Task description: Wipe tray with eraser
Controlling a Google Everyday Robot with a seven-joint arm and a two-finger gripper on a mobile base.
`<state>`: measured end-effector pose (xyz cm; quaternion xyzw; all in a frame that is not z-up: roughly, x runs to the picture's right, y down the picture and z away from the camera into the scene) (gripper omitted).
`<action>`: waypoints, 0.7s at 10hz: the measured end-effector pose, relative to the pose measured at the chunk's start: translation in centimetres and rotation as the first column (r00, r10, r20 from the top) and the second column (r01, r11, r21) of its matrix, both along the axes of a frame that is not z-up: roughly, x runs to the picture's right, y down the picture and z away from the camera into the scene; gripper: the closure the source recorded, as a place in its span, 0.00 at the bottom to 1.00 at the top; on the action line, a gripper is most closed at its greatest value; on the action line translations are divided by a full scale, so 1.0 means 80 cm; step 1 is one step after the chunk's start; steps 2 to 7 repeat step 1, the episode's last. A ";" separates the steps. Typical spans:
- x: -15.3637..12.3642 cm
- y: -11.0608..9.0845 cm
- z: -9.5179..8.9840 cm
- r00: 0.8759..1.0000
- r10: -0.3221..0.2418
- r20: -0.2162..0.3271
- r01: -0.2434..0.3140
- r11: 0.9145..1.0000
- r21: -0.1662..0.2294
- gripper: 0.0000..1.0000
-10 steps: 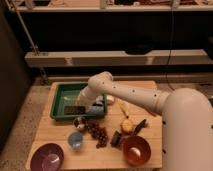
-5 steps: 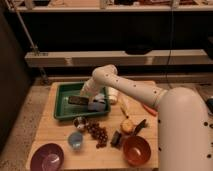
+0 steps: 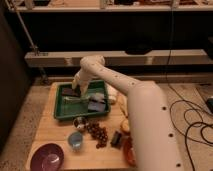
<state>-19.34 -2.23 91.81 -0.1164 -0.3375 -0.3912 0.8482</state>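
A: Where's the pincer (image 3: 79, 86)?

B: Over the green tray (image 3: 61, 113), back-left corner, right above the dark eraser (image 3: 70, 92) — looks like it touches it. It's clenched.

A: Room around the tray?

B: Tray sits at the back-left of the wooden counter (image 3: 50, 135). Its left rim runs close to the counter's left edge. Bare wood in front of it, then clutter. The white arm (image 3: 125, 87) comes in from the right, crossing the tray's back-right corner.

A: What's in the tray?

B: Eraser at the back left, a blue-grey block (image 3: 98, 103) near the front right, and something pale and streaky across the middle — can't say what.

A: Other containers?

B: Purple bowl (image 3: 46, 158) front left, small blue cup (image 3: 75, 140) beside it, a small tin (image 3: 79, 122) just in front of the tray rim. Contents not readable. A cluster of dark round bits (image 3: 98, 133) lies loose on the wood, right of the cup.
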 end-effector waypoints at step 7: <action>-0.020 -0.002 0.006 1.000 -0.007 -0.003 0.007 1.000 -0.019 1.00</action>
